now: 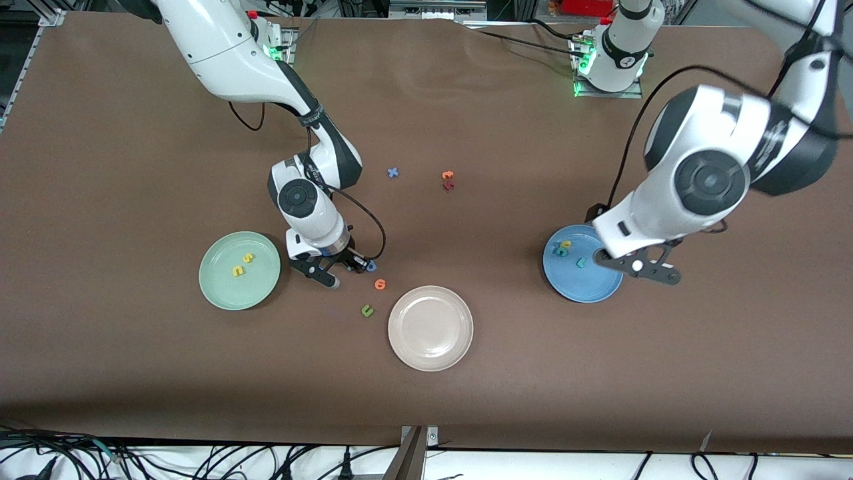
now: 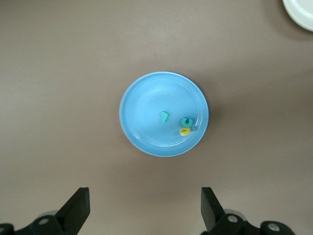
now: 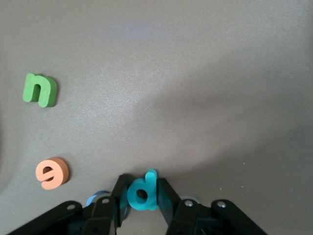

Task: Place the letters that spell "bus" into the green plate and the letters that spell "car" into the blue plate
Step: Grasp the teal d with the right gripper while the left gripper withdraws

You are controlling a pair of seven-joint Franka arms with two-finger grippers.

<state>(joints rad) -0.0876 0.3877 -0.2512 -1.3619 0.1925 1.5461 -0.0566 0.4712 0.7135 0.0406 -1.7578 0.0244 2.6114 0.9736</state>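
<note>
Right tool (image 3: pixel 142 196) clamped on teal "b" (image 3: pixel 143 192).
Down at the surface beside the green plate (image 1: pixel 220 293) (yellow "u", "s" inside); left tool (image 2: pixel 145 208) spread wide, empty, over blue plate (image 2: pixel 146 103).

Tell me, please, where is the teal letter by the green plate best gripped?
Across its round bowl, from straight above: the teal letter lies flat on the table, and the right gripper has its fingers against either side there already.
</note>
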